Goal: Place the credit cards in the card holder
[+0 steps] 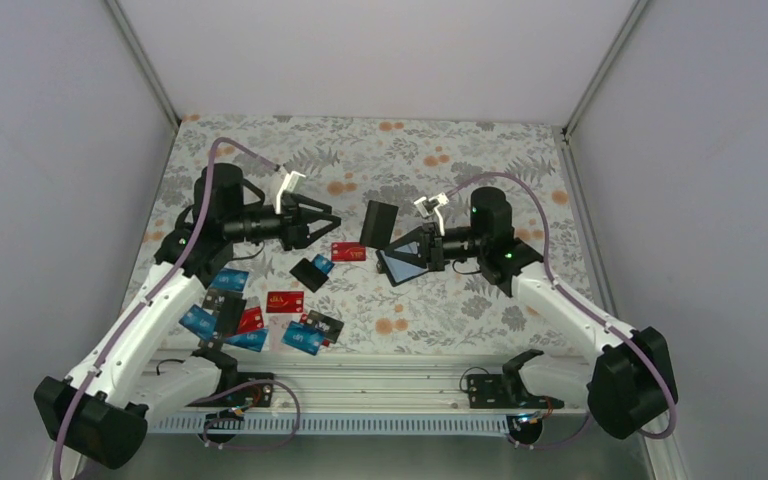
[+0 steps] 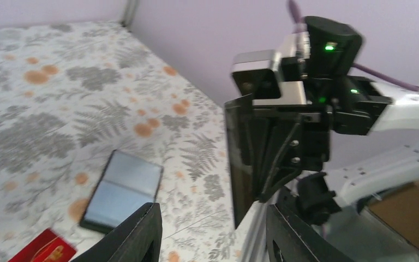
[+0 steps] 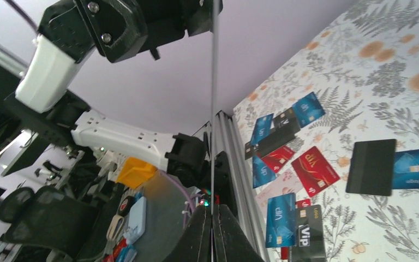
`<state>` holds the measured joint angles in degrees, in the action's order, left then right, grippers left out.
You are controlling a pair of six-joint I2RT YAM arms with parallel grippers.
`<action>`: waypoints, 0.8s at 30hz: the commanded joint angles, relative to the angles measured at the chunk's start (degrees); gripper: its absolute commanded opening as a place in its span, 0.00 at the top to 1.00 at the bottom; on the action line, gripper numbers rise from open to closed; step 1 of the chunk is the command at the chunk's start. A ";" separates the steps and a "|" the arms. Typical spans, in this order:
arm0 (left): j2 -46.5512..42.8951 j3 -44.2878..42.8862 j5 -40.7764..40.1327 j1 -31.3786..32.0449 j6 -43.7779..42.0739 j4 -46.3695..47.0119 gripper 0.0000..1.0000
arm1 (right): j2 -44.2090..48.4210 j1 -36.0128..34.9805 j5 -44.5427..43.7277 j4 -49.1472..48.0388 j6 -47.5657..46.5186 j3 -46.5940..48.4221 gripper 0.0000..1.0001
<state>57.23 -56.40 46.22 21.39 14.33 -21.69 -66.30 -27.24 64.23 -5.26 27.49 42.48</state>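
Note:
The card holder point(image 1: 407, 265) lies open on the flowered table, its grey-blue inside up; it also shows in the left wrist view point(image 2: 123, 188). My right gripper point(image 1: 405, 246) is shut on a black credit card point(image 1: 378, 222) and holds it upright just above and left of the holder. The right wrist view shows this card edge-on point(image 3: 214, 109) between the closed fingers point(image 3: 199, 234). My left gripper point(image 1: 322, 230) is open and empty, facing the held card point(image 2: 239, 158) from the left. The other credit cards, red point(image 1: 348, 252), black point(image 1: 310, 273) and blue point(image 1: 228, 280), lie scattered at front left.
An aluminium rail point(image 1: 380, 375) with both arm bases runs along the near table edge. White walls close in the back and sides. In the right wrist view, red point(image 3: 315, 170), black point(image 3: 371, 166) and blue point(image 3: 281, 218) cards lie spread on the cloth.

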 commanded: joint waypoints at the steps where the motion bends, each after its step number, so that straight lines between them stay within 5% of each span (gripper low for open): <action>1: 0.69 -0.16 10.60 -0.38 -0.79 6.67 0.51 | -0.95 0.48 6.37 -2.97 -1.43 1.61 0.96; 16: 5.55 1.86 15.63 3.17 0.38 12.63 0.53 | -3.38 -0.68 7.69 -3.27 -2.17 5.14 0.96; 24: 8.30 2.17 12.85 5.34 2.46 15.67 0.64 | -4.56 -1.97 7.76 -2.12 -3.59 6.41 0.96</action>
<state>64.73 -54.83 59.81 26.30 15.90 -9.80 -70.70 -28.23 70.98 -7.03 25.58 46.94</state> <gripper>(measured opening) 0.383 0.042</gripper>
